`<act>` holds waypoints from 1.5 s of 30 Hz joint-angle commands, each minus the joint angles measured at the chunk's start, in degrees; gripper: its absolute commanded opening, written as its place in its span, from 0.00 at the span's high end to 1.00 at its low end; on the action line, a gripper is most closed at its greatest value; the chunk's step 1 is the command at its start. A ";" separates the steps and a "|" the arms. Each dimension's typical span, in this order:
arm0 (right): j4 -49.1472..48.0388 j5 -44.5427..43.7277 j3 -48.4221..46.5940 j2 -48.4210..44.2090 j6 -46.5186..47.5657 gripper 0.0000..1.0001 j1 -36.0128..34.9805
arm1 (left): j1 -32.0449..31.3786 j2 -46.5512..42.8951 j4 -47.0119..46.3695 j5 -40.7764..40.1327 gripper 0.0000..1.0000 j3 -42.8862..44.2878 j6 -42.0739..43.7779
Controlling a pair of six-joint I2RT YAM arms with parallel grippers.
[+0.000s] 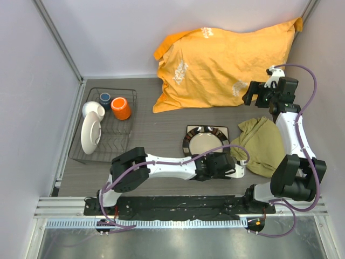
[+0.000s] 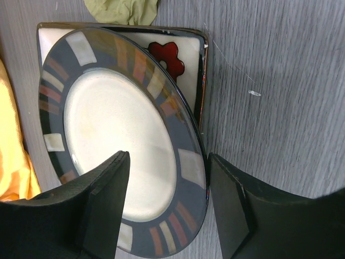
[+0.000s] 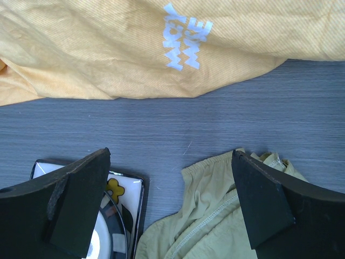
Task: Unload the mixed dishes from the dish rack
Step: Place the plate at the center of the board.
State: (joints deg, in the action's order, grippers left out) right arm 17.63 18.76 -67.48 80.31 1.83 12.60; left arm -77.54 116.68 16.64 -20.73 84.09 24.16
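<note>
The dish rack [image 1: 123, 144] stands at the far left. It holds an orange mug [image 1: 121, 108], a small dark blue cup [image 1: 105, 98], a white bowl on its edge [image 1: 90, 134] and a smaller white piece [image 1: 92, 109] behind it. At the table's middle the round dark-rimmed plate [image 1: 205, 142] [image 2: 118, 135] [image 3: 105, 237] lies tilted on the square flowered plate [image 1: 190, 129] [image 2: 167, 54] [image 3: 121, 189]. My left gripper [image 1: 213, 156] [image 2: 167, 159] is open over the round plate's near rim; one finger hangs over its centre, the other just outside its edge. My right gripper [image 1: 260, 96] [image 3: 172, 154] is open, high above the table, holding nothing.
An olive cloth [image 1: 261, 145] [image 2: 121, 11] [image 3: 232, 216] lies crumpled right of the plates, almost touching them. A large orange pillowcase [image 1: 226, 59] [image 3: 135, 48] [image 2: 13, 162] fills the far right. White walls close in the table on three sides.
</note>
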 commanded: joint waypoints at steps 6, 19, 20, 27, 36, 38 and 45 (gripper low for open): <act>-1.10 0.66 -0.98 -0.16 0.72 0.00 0.23 | 0.63 -0.14 -0.30 1.31 0.29 2.83 -0.87; -1.02 0.84 -1.07 -0.16 0.72 0.00 0.23 | 0.63 -2.51 4.97 4.82 0.23 5.29 -2.72; -1.02 0.84 -1.07 -0.16 0.72 0.00 0.23 | 0.63 -2.69 5.24 4.91 0.23 5.46 -2.72; -0.93 0.92 -1.07 -0.07 0.72 0.00 0.32 | 0.98 -2.43 5.24 5.18 0.23 5.55 -1.93; -1.02 0.92 -1.07 0.19 0.72 0.00 0.32 | 2.21 -1.55 3.49 4.47 0.24 5.91 -1.49; -1.02 0.92 -0.98 0.28 0.72 0.00 0.32 | 2.56 -1.20 3.22 4.38 0.24 6.17 -1.22; -0.93 1.01 -1.07 0.37 0.72 0.00 0.50 | 3.09 0.56 2.69 4.56 0.24 7.14 -0.78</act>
State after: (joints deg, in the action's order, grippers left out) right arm 17.74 18.81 -67.48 80.77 1.85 12.69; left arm -75.07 116.90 21.58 -16.27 88.18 22.85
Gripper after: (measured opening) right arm 0.996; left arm 0.762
